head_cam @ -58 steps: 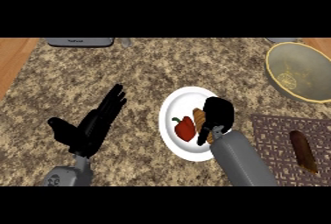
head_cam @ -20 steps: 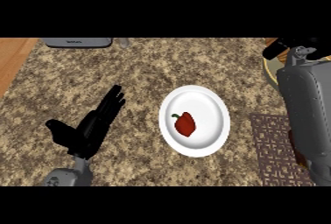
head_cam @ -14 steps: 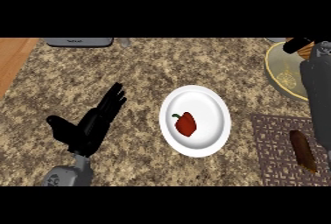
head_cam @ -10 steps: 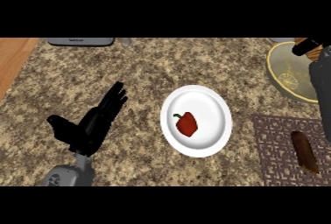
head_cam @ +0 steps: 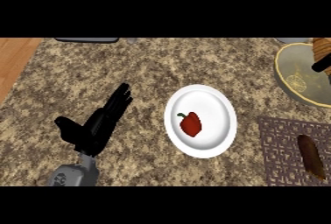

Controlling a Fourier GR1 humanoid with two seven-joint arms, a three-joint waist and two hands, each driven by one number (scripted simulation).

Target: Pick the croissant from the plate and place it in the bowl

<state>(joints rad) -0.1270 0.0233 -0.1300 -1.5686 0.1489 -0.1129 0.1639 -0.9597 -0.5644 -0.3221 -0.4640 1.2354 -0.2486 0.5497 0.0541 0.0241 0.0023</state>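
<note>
A: Item one, the croissant?
B: Showing at the right edge, over the bowl, with the right hand touching it; whether those fingers are gripping, I cannot tell.
A: The plate?
B: Sitting mid-counter, carrying only a red pepper.
A: The left hand?
B: Resting at lower left, fingers straight, holding nothing.
A: Remaining stock?
B: A brown oblong item lying on a patterned mat.
</note>
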